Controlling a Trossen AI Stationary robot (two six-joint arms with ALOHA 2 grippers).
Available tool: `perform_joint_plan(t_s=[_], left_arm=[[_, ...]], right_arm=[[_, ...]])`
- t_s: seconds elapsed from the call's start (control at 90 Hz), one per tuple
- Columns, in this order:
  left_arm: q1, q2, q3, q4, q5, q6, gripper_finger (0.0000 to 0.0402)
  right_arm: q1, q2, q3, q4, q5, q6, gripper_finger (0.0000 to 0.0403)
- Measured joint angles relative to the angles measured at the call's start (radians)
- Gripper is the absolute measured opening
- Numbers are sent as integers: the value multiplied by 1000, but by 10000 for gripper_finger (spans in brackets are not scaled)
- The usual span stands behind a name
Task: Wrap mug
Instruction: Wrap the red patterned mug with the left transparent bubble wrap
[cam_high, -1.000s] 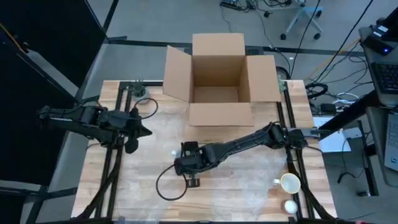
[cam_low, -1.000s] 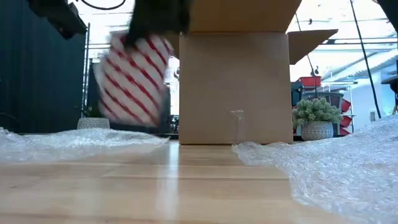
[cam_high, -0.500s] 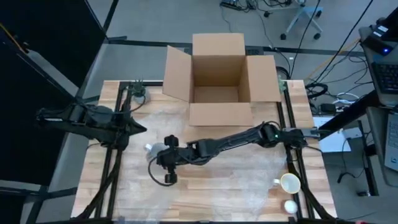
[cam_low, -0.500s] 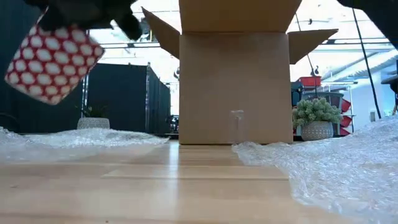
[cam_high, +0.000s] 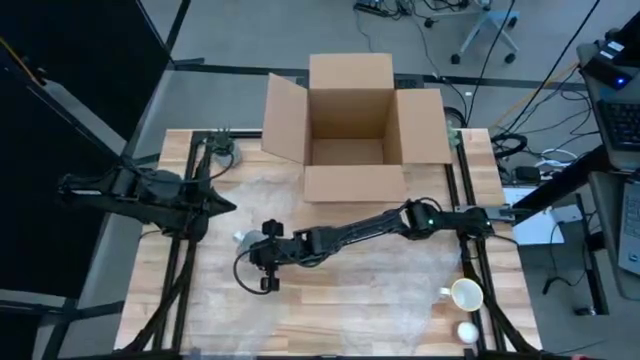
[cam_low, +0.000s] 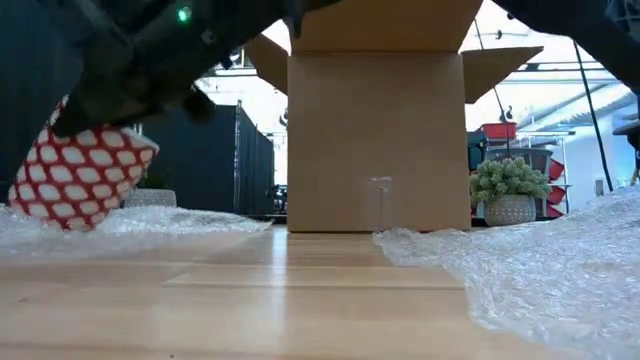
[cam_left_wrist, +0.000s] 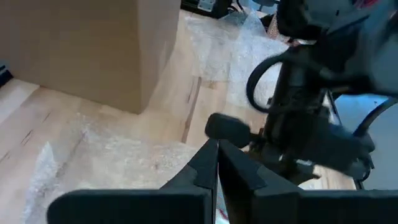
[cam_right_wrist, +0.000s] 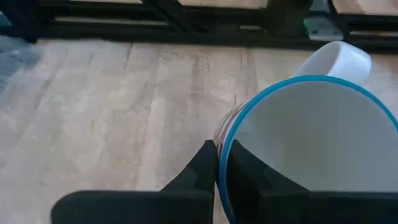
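I have a light wooden table (cam_high: 330, 300) under the arms. An open cardboard box (cam_high: 352, 130) stands at its far edge, flaps spread. Clear bubble wrap (cam_low: 540, 260) sprawls across the middle of the boards. A cream mug (cam_high: 465, 294) and a small white object (cam_high: 467, 331) sit near the right front corner.
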Motion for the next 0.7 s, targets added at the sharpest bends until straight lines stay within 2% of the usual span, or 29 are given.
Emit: perform_joint_plan(t_s=[0.167,0.4,0.7], left_arm=[[0,0,0,0,-1,-23,0],[0,0,0,0,-1,-23,0],[0,0,0,0,-1,-23,0]], right_arm=[[-6,0,0,4,-2,0,13],[-6,0,1,45,1,0,45],[-4,0,2,115,-1,-11,117]])
